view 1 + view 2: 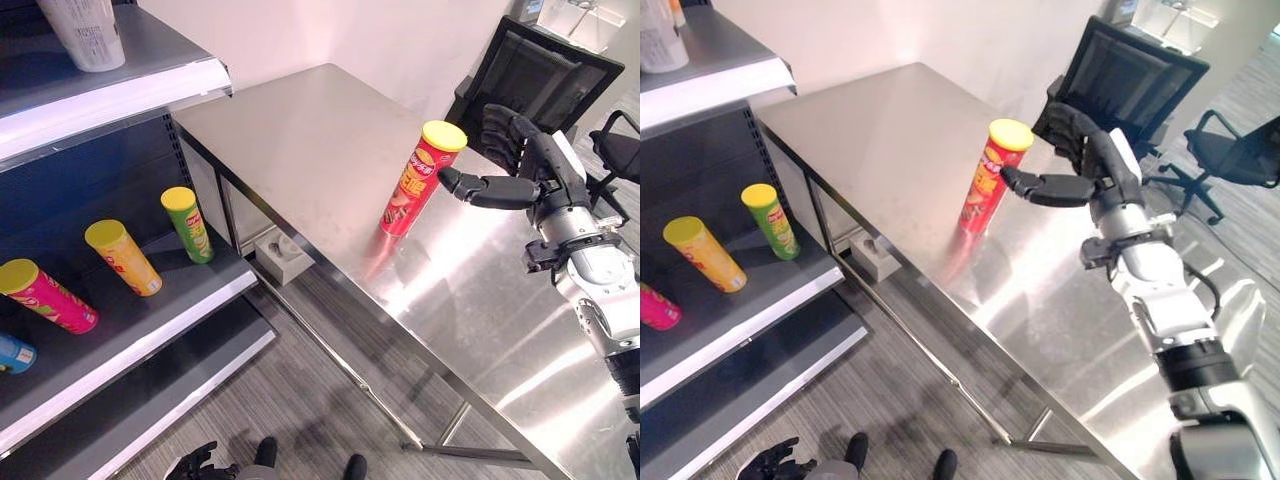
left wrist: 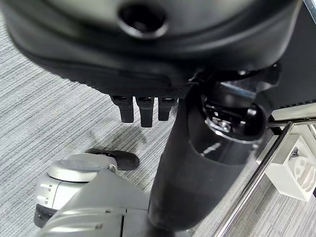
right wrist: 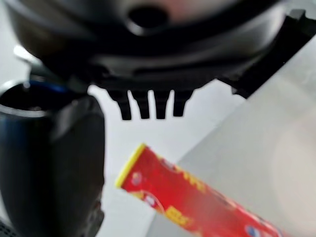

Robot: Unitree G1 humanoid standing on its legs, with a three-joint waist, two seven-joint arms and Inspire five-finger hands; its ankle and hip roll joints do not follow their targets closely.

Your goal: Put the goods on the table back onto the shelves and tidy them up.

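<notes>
Red chip can [image 1: 420, 180] upright on steel table [image 1: 300, 140], right hand [image 1: 510, 165] spread just beside it

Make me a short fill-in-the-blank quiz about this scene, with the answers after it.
1. The red can stands upright on the ____ table.
2. The red can's lid is ____.
3. The right hand is beside the red can with its fingers ____.
4. The green can rests on the ____.

Missing words: steel; yellow; open; shelf
</notes>
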